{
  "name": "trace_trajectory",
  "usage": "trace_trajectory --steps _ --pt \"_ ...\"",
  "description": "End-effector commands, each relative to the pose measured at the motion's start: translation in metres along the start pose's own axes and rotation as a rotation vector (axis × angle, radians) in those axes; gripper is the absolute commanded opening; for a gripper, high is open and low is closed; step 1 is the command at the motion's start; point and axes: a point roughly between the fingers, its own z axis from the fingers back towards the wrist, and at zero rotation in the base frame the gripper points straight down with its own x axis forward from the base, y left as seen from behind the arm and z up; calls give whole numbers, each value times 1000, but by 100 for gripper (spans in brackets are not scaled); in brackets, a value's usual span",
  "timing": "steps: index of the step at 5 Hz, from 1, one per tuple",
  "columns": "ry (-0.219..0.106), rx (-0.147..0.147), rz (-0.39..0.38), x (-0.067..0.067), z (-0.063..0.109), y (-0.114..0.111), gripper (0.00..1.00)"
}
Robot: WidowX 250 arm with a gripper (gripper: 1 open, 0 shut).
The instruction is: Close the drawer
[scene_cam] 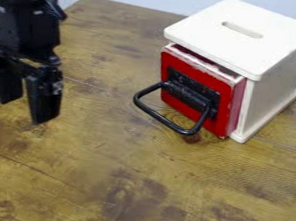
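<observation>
A black robot arm (pixel 25 13) is seen at the left edge of the view, reaching down from above. At its lower end the pincer (pixel 25 95) is held over the wooden surface (pixel 103 178) — released, with its two dark fingers spread apart and nothing grasped between them. It is kept well apart from the cabinet, and neither the drawer nor its handle is touched.

On the right side of the surface a small white cabinet (pixel 271 86) is set upright. Its pale top (pixel 227 39) is pierced by a rounded slot (pixel 242 30), and one plain white side is shown. The drawer (pixel 226 90) is housed in the cabinet, below the top, with its red front turned toward the lower left. It is left slightly open, the front being set a little forward of the cabinet body.

A black panel (pixel 194 89) is mounted on the red front, and a large black loop handle (pixel 148 107) is extended from it — out over the surface, toward the side where the arm is placed. Brown wood grain and darker knots are shown across the surface.
</observation>
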Motion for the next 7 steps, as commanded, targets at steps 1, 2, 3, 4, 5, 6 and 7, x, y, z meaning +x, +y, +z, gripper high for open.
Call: trace_trajectory --steps 1,2,3,4,5,6,7 --pt "-65 36 -2 2 15 -4 100" --pt "-57 44 -2 0 15 -7 100" --pt "-57 56 1 -4 16 -7 100" --pt "-54 56 58 -9 13 -2 100" --pt "-57 53 115 -14 10 6 100" --pt "-53 50 123 -21 -1 11 100" --pt "-69 47 111 -25 -7 20 100"
